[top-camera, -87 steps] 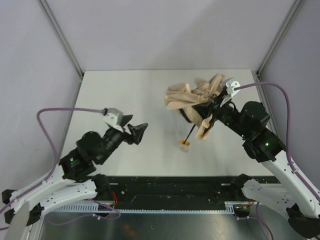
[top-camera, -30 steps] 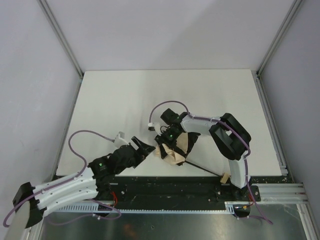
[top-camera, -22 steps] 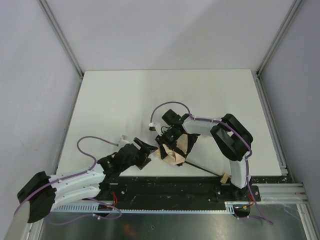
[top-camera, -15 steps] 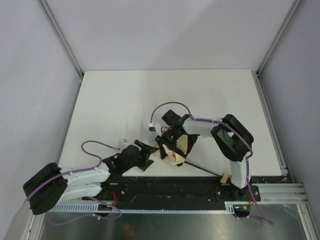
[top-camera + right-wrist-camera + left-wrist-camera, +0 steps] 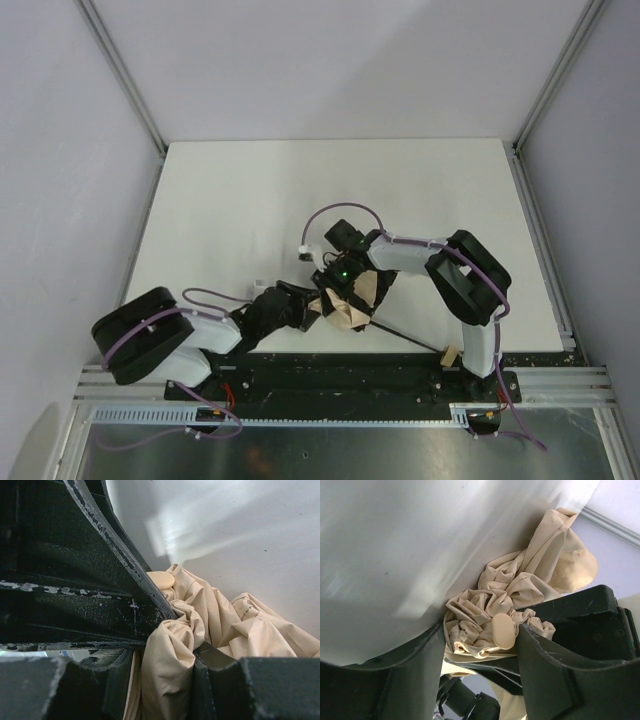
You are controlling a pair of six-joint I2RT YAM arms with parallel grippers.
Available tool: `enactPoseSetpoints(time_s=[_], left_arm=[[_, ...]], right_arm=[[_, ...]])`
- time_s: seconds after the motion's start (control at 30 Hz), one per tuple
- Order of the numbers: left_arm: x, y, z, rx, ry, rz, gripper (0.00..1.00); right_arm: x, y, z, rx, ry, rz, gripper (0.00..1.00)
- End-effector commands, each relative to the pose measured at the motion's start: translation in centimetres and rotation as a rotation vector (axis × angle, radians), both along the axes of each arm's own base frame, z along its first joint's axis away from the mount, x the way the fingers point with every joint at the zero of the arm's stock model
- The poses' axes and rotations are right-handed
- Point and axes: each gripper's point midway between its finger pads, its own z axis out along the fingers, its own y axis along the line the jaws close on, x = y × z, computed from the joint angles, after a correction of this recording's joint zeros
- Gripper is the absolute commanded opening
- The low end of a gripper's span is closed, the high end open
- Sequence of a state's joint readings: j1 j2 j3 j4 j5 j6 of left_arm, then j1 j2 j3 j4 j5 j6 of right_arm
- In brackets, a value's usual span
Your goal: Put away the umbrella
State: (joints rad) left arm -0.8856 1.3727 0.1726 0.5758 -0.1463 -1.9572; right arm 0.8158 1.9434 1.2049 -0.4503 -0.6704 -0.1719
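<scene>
Beige umbrella [image 5: 352, 300] cloth is clamped by your right gripper [image 5: 167, 662], lower centre; your left gripper [image 5: 480, 632] straddles it agape, so squeeze next to gather folds.

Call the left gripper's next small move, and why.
Probably close the left gripper: its open fingers straddle the bunched fabric of the umbrella, oval tab in the gap, while the right gripper pinches the same bundle. Closing should secure a second hold for gathering it.
</scene>
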Motion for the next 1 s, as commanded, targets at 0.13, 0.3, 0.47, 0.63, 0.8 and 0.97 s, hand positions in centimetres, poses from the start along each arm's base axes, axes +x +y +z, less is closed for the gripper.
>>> enactPoseSetpoints(time_s=[0.13, 0.3, 0.47, 0.63, 0.8, 0.97], left_arm=[[0.8, 1.3, -4.1, 0.165, -0.022, 0.006, 0.35], [0.3, 2.2, -5.2, 0.226, -0.033, -0.011, 0.23], [-0.1, 2.9, -5.6, 0.252, -0.040, -0.016, 0.21], [0.0, 2.5, -5.3, 0.248, -0.051, -0.035, 0.21], [0.0, 2.2, -4.8, 0.229, -0.056, -0.038, 0.21], [0.0, 2.4, -4.4, 0.218, -0.064, -0.031, 0.22]], right_arm=[[-0.4, 2.2, -1.8, 0.083, -0.116, 0.114, 0.00], [1.8, 2.3, 2.5, 0.116, -0.166, -0.013, 0.41], [4.3, 0.6, 8.5, 0.107, -0.275, -0.176, 0.86], [4.0, -1.6, 12.4, 0.072, -0.365, -0.258, 0.99], [1.7, -3.8, 12.1, -0.089, -0.562, -0.260, 0.99], [-0.4, -4.1, 11.9, -0.066, -0.660, -0.296, 0.99]])
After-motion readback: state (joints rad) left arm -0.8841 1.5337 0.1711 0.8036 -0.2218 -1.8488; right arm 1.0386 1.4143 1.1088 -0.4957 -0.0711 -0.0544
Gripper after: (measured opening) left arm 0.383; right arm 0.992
